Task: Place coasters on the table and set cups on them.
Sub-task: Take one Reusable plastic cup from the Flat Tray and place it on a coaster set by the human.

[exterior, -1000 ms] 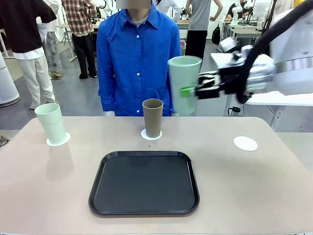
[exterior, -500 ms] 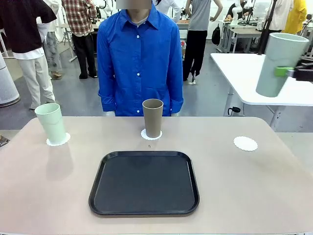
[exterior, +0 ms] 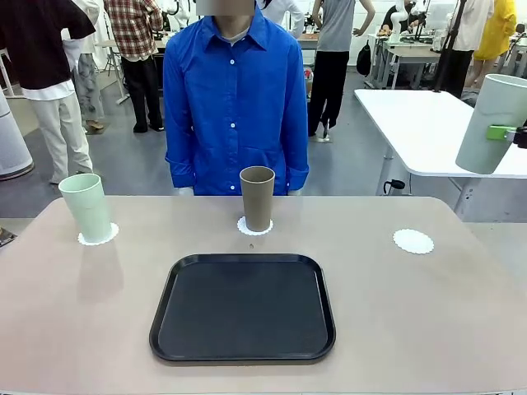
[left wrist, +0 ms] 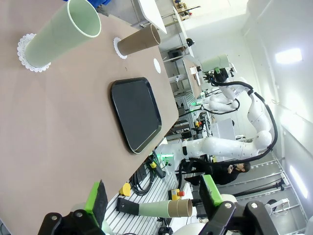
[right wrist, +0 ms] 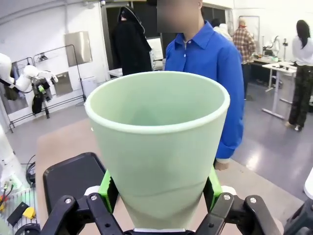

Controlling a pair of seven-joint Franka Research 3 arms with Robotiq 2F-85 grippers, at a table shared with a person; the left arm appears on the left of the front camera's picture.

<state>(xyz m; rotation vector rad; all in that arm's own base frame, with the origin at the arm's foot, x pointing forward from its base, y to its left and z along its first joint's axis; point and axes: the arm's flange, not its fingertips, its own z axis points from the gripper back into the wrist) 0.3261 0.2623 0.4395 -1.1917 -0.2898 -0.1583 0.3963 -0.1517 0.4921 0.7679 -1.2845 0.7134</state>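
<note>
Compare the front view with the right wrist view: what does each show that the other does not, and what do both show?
Front view alone: a mint cup standing on a doily at far left, a brown cup on a middle doily, and a bare doily on the table to the right.

Right wrist view alone: the right gripper with its green pads shut on the held cup's sides, and the inside of that cup.

Both: the held cup raised, the black tray, and the person in blue.

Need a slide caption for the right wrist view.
Right pincer grips a mint green cup upright, person in blue shirt beyond.
</note>
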